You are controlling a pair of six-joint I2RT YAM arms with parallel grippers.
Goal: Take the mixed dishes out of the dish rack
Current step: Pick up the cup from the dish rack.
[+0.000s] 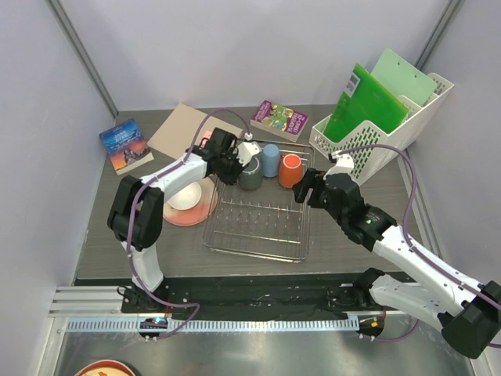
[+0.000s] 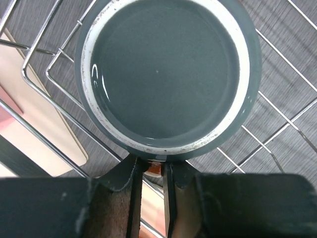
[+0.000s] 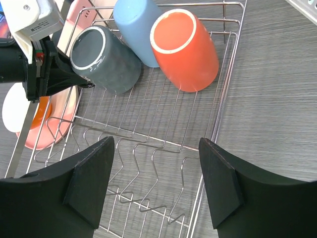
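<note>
step: pulling dark grey mug [image 2: 168,74] from dish rack [image 1: 258,227]
mug: base-up, rack's far-left corner
left gripper [image 2: 151,168]: jaws narrow at mug's side, probably pinching the handle; contact is hidden
right gripper [image 3: 155,148]: jaws wide, above rack, holding nothing
next: lift clear of the wires, set down by pink round plate [image 1: 205,210]

Near half of the dish rack [image 1: 254,227] is bare wire, and the right gripper [image 3: 155,148] hangs over it, jaws wide, with room to drop. The far end is crowded: dark grey mug [image 1: 250,176], light blue cup [image 1: 271,159] and orange mug [image 1: 290,170] are packed side by side. The left gripper [image 1: 233,164] blocks the grey mug's left flank. Toward the left edge, the pink plate [image 1: 200,211] with its bowl [image 1: 186,198] fills the spot beside the rack. The white file holder [image 1: 368,149] walls off the far right corner.
</note>
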